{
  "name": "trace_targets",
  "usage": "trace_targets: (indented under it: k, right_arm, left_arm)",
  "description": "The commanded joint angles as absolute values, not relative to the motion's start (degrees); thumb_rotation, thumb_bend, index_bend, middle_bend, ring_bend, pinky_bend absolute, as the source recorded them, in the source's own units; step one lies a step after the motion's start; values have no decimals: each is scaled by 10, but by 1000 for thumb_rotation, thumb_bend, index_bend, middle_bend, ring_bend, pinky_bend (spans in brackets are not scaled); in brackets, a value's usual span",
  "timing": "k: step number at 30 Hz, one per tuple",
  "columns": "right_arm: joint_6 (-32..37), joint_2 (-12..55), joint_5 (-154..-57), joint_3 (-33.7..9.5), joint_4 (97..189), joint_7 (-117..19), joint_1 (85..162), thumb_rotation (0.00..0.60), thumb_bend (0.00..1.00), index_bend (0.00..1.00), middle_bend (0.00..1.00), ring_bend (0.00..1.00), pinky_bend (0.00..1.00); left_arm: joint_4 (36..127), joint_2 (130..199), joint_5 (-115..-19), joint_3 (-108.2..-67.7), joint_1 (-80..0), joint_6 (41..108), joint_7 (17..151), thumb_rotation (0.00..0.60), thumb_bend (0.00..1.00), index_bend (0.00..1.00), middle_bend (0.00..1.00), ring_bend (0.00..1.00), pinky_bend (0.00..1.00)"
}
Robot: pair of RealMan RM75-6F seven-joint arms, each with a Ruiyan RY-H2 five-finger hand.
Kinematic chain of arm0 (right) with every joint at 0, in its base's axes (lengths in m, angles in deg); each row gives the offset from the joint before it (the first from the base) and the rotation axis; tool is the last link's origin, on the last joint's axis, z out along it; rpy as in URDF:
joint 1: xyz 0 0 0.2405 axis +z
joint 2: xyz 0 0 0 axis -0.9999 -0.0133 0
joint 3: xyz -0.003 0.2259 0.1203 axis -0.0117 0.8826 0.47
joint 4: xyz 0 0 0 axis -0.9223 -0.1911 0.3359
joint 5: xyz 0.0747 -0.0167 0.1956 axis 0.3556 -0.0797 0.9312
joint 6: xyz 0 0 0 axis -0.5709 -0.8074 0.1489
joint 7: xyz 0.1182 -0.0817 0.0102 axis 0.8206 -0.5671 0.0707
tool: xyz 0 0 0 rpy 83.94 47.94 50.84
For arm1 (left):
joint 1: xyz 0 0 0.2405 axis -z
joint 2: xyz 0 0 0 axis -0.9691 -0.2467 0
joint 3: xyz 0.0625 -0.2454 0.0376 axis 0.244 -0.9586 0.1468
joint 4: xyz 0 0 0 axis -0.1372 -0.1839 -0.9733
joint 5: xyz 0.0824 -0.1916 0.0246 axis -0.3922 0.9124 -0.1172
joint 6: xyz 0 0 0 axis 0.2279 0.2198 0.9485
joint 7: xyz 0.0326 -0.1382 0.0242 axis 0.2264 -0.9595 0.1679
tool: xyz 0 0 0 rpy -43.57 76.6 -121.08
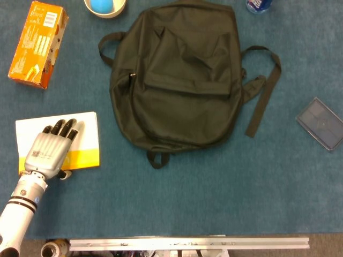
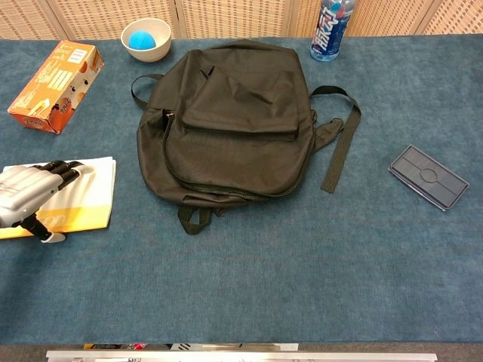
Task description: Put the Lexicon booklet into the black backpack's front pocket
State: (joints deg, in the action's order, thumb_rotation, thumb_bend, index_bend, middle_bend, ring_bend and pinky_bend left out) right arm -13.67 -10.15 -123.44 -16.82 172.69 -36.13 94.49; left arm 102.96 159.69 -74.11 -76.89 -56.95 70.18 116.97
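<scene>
The Lexicon booklet (image 1: 86, 134) (image 2: 87, 196), white with a yellow band, lies flat at the table's left. My left hand (image 1: 48, 150) (image 2: 26, 194) rests palm-down on it, fingers stretched over the cover and the thumb by its near edge. The hand hides most of the title. The black backpack (image 1: 182, 80) (image 2: 234, 121) lies flat in the middle, to the right of the booklet, with its front pocket (image 1: 187, 64) (image 2: 241, 98) facing up and its flap down. My right hand shows in neither view.
An orange carton (image 1: 37, 43) (image 2: 56, 85) lies at the far left. A bowl holding a blue ball (image 1: 104, 5) (image 2: 146, 38) and a bottle (image 2: 330, 26) stand at the back. A dark flat case (image 1: 321, 123) (image 2: 428, 177) lies at the right.
</scene>
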Motion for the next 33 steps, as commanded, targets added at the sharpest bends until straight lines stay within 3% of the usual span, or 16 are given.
trace_targets:
  k: [1, 9, 18, 33]
  right_arm:
    - [-136, -101, -1233, -168, 1726, -361, 944, 600, 0, 76, 213, 61, 135]
    - [-133, -100, -1232, -169, 1722, -357, 944, 600, 0, 76, 212, 62, 135]
    - [-131, -98, -1231, -169, 1718, -356, 943, 600, 0, 76, 212, 61, 135]
    - [-134, -102, -1229, -170, 1718, -352, 937, 600, 0, 76, 212, 61, 135]
  left_arm:
    - [1031, 1596, -737, -768, -567, 700, 1169, 600, 26, 0, 75, 72, 192]
    - [1040, 1589, -729, -766, -558, 694, 1165, 600, 29, 0, 80, 73, 192]
    - [1048, 1583, -717, -765, -549, 689, 1164, 600, 110, 0, 84, 73, 193]
    - [1040, 1592, -705, -764, -541, 693, 1157, 600, 117, 0, 88, 74, 192]
